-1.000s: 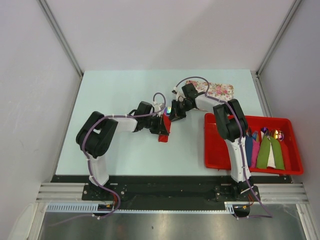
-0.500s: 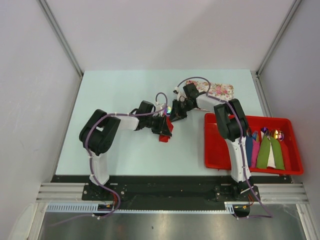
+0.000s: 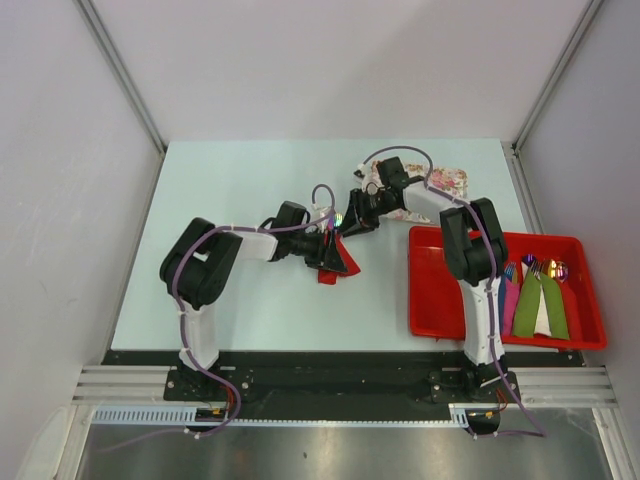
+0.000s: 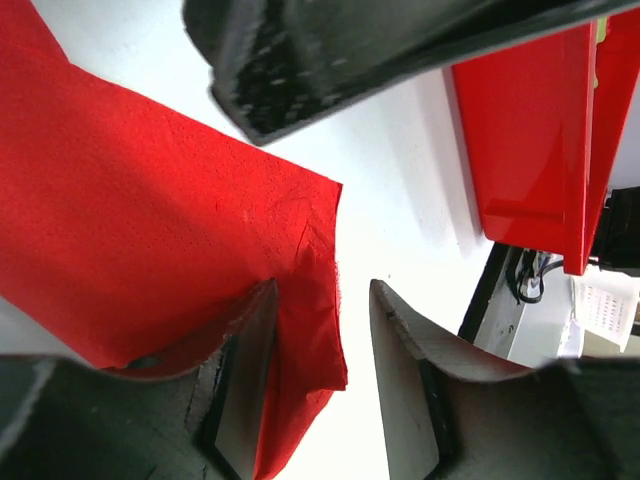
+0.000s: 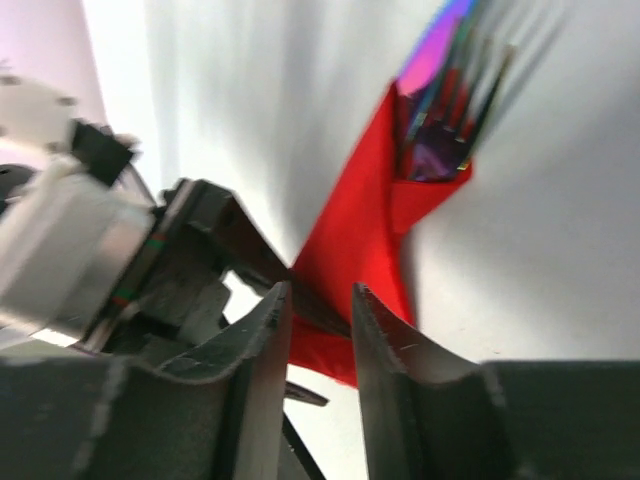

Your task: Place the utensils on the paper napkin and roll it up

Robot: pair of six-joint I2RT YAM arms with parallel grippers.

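The red paper napkin (image 3: pixel 327 271) lies crumpled mid-table, partly rolled around the iridescent utensils (image 3: pixel 338 219), whose tips stick out of one end (image 5: pixel 440 120). My left gripper (image 3: pixel 336 252) is on the napkin. Its jaws stand apart in the left wrist view (image 4: pixel 322 292), with a loose napkin corner (image 4: pixel 310 330) hanging against the left finger (image 4: pixel 250 345). My right gripper (image 3: pixel 352 225) is just behind the roll. Its fingers are a little apart (image 5: pixel 320 292), and the napkin (image 5: pixel 350 240) shows beyond them, not held.
A red tray (image 3: pixel 430 300) at the right holds blue, pink and green napkin rolls (image 3: pixel 530 300) with cutlery. It also shows in the left wrist view (image 4: pixel 530 130). A floral mat (image 3: pixel 447 181) lies at the back right, behind the right arm.
My right arm has swung back and to the right, and its gripper has drawn off the napkin. My left gripper has shifted slightly right, and the napkin's edge now spreads rightward.
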